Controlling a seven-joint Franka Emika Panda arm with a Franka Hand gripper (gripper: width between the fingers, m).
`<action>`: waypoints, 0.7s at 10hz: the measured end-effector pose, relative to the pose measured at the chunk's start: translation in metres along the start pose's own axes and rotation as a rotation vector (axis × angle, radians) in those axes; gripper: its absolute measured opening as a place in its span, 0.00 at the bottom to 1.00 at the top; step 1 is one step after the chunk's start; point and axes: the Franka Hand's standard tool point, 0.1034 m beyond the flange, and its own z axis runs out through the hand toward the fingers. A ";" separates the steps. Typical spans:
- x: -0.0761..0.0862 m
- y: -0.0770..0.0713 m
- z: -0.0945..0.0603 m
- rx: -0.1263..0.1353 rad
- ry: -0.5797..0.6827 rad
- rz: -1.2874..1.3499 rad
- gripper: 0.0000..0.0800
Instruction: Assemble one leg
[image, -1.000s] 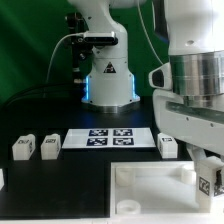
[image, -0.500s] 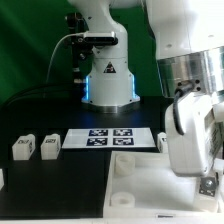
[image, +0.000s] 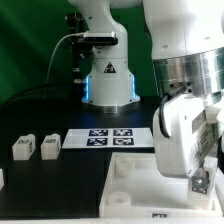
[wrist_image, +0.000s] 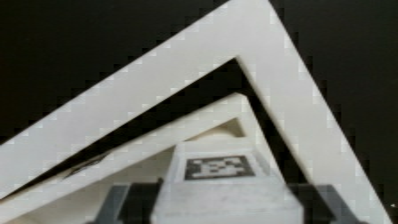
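My gripper is shut on a leg, a small white block with a square tag, and holds it over the right part of the large white panel. In the wrist view the leg sits between the two dark fingers, tag facing the camera, with my gripper closed around it. Below it a raised corner of the panel shows as a white angle. Two more legs stand at the exterior view's left.
The marker board lies behind the panel, in front of the arm's base. Part of another white piece shows at the exterior view's left edge. The arm's bulk hides the table at the right.
The arm has turned at the wrist, still holding the leg over the panel. It now hides the leg that stood right of the marker board.
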 end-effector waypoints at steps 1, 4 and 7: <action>0.000 0.001 0.000 0.000 0.000 -0.002 0.46; -0.013 0.009 -0.022 0.004 -0.025 -0.020 0.79; -0.029 0.011 -0.048 -0.003 -0.058 -0.034 0.81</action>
